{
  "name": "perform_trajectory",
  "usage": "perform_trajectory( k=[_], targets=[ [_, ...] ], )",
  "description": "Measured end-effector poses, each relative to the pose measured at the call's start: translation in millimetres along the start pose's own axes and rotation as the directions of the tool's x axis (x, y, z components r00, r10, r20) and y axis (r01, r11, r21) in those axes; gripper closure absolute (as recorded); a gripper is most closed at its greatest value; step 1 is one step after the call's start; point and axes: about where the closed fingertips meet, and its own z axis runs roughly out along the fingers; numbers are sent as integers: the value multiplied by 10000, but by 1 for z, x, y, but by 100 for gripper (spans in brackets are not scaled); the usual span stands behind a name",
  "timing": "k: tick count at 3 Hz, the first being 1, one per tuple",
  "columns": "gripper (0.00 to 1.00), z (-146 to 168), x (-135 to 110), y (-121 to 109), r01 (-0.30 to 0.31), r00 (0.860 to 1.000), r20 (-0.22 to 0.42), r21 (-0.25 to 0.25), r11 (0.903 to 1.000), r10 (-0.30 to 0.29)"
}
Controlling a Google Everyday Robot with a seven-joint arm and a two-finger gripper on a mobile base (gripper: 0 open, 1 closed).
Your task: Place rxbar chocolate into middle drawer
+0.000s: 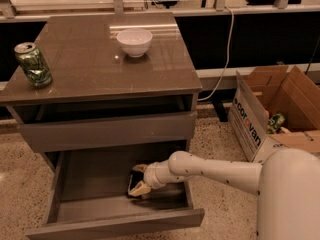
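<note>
Camera view: middle drawer [95,181] pulled out, below upper drawer [107,130]. Arm reaches in from right. Pincer [136,180] low inside drawer, near middle of floor. Pincer fingers open around rxbar chocolate [132,185], one above, one below. Bar dark, tilted, at or just above drawer floor; contact unclear. On surface [90,76]: green can [33,64] at left edge, white bowl [134,41] toward back. Cardboard box [270,109] on floor at right.

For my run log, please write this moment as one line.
phase: placing | pincer: in middle drawer, letting go of rxbar chocolate | release: under way
</note>
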Motion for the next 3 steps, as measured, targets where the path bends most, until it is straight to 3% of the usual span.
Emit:
perform_trajectory(
  k=[1,3],
  targets=[
    [0,0,-3,2,82,10000,45,-65,9999,-81],
    [0,-22,-36,13,1156,9920,545,-348,9927,-1136]
  ],
)
